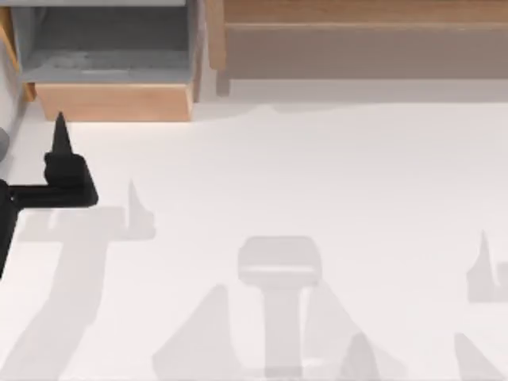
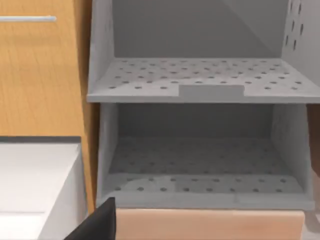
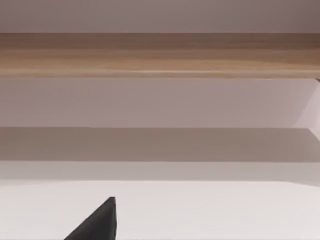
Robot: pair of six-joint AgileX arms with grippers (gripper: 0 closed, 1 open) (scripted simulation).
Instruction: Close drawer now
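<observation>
A grey open shelf rack sits in the upper left of the top view, and its dull grey inside shows above the flat light-orange base board. Thin wood sides frame it at left and right. In the left wrist view the open white drawer lies at the lower left, under a yellow wood cabinet, and the rack's base board is a pale orange strip beneath a grey perforated compartment, with a second perforated shelf (image 2: 200, 80) stacked above it.

The left gripper (image 1: 60, 135) stands at the left edge of the top view, just below the rack's base board and toward the board's left end. Its dark pointed tip aims up at the board and stops short of it (a narrow strip of white table (image 1: 317, 198) shows between the two). Whether its fingers are parted or pressed together I cannot tell: one dark finger (image 2: 97, 224) pokes into the lower left of the left wrist view.

To the right of the rack, across the upper right of the top view, runs a long wooden ledge (image 1: 357, 12) with a brown-grey recess.

One dark finger (image 3: 97, 222) of the right arm shows low in the right wrist view, facing that ledge (image 3: 160, 52).
</observation>
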